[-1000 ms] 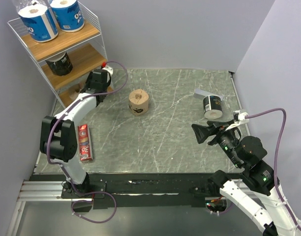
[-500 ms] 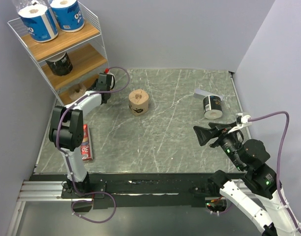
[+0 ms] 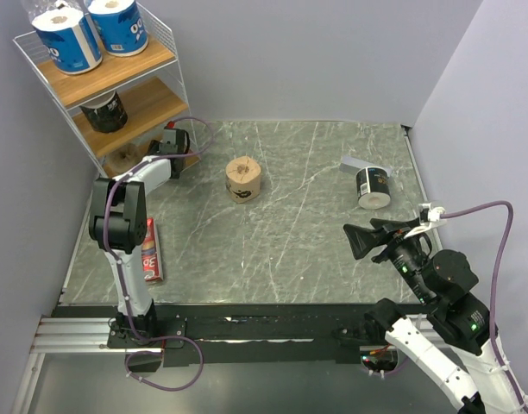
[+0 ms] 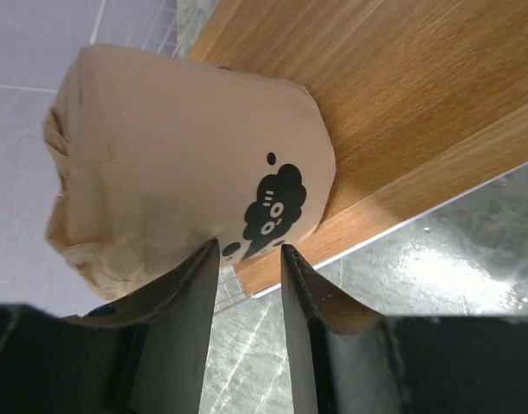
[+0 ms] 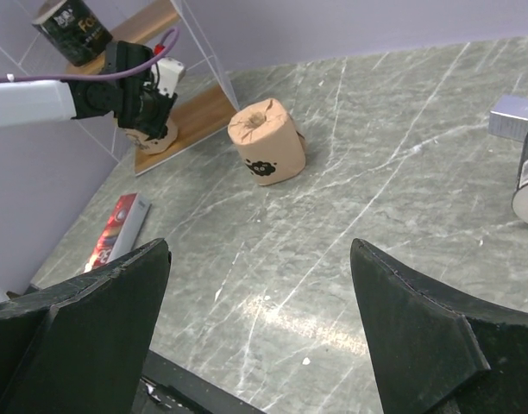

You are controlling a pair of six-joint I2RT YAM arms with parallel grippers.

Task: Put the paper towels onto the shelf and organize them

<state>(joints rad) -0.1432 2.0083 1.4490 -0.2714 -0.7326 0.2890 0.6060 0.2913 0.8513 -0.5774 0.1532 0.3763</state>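
Observation:
The shelf stands at the back left. Two blue-wrapped rolls sit on its top board and a black roll on the middle board. A tan roll sits on the bottom board. My left gripper is at that tier; in the left wrist view its jaws stand a narrow gap apart, tips at the tan roll, nothing between them. A second tan roll stands mid-table. A second black roll lies at the right. My right gripper is wide open and empty.
A flat red box lies on the table near the left arm's base. A small grey block lies just behind the black roll on the table. Walls close the left, back and right sides.
The left arm's elbow has swung in and its gripper has pressed toward the bottom tier; the tan roll there sits a little deeper. The right gripper has drifted slightly right, still open.

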